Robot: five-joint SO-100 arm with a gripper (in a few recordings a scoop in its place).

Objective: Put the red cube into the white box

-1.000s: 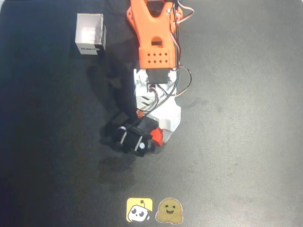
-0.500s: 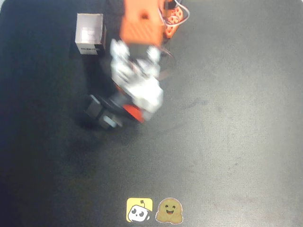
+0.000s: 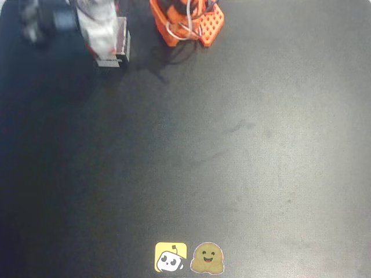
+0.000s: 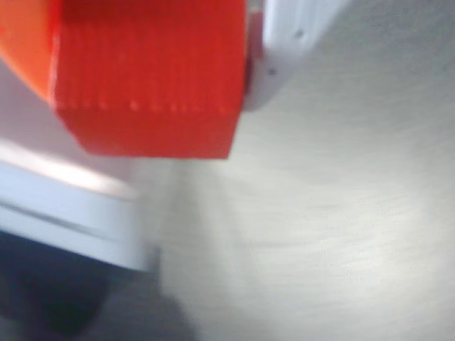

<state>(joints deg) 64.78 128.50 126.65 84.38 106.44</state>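
Observation:
In the wrist view the red cube (image 4: 156,64) sits large at the top left, and my gripper (image 4: 146,99) is shut on it, with an orange jaw on its left and a white finger (image 4: 281,50) on its right. A white box wall (image 4: 64,206) runs blurred across the lower left, below the cube. In the overhead view my arm is a blur at the top left, with the gripper (image 3: 95,29) over the white box (image 3: 119,53), whose dark label faces down the picture.
The arm's orange base (image 3: 188,20) stands at the top centre of the black mat (image 3: 232,145). Two stickers, one yellow (image 3: 170,257) and one brown (image 3: 207,258), lie at the bottom edge.
The arm has swung fast from the mat's middle up and to the left, carrying the cube from centre to over the white box. The box has not moved.

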